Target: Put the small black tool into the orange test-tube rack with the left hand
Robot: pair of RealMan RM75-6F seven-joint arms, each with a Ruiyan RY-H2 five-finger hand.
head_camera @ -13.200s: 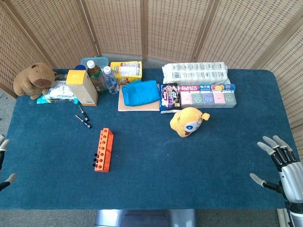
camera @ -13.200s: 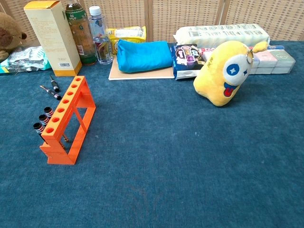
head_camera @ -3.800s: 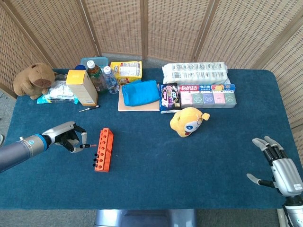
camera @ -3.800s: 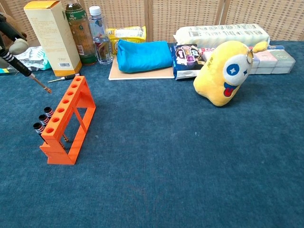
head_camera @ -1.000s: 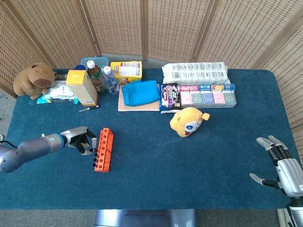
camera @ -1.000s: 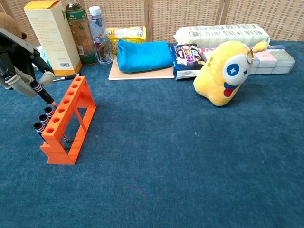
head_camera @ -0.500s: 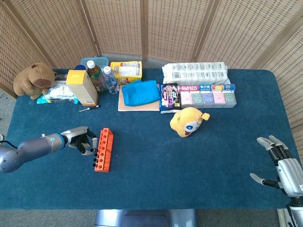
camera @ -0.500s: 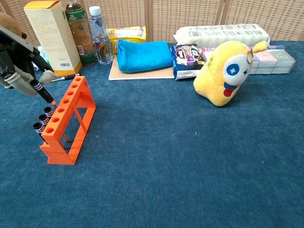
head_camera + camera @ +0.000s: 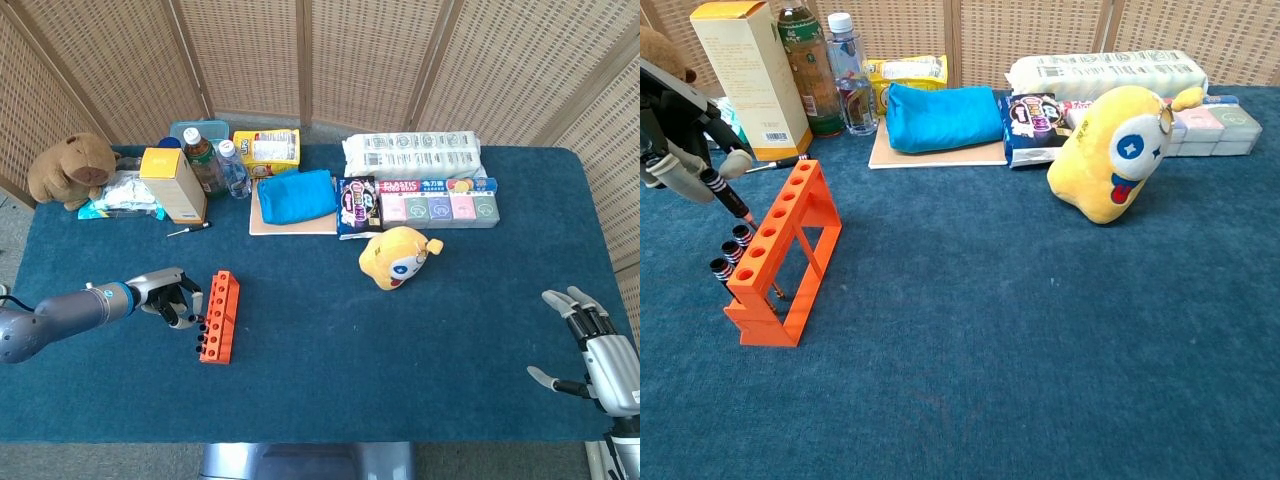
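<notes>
The orange test-tube rack (image 9: 218, 316) (image 9: 783, 254) stands on the blue table at the left, with three black tools in it on its left side. My left hand (image 9: 172, 298) (image 9: 682, 140) is just left of the rack and pinches a small black tool (image 9: 726, 198), tilted, its tip right above the rack's left edge. Another small black tool (image 9: 188, 229) (image 9: 775, 163) lies flat behind the rack, near the yellow box. My right hand (image 9: 596, 344) is open at the table's far right edge, holding nothing.
A yellow plush toy (image 9: 398, 256) (image 9: 1116, 152) sits mid-table. Along the back stand a yellow box (image 9: 173, 184), bottles (image 9: 845, 72), a blue pouch (image 9: 296, 195), snack packs (image 9: 437, 201) and a brown plush (image 9: 69, 168).
Over the last second the left hand barely shifted, keeping the tool's tip at the rack's left side. Earlier it picked this tool from the table and carried it to the rack.
</notes>
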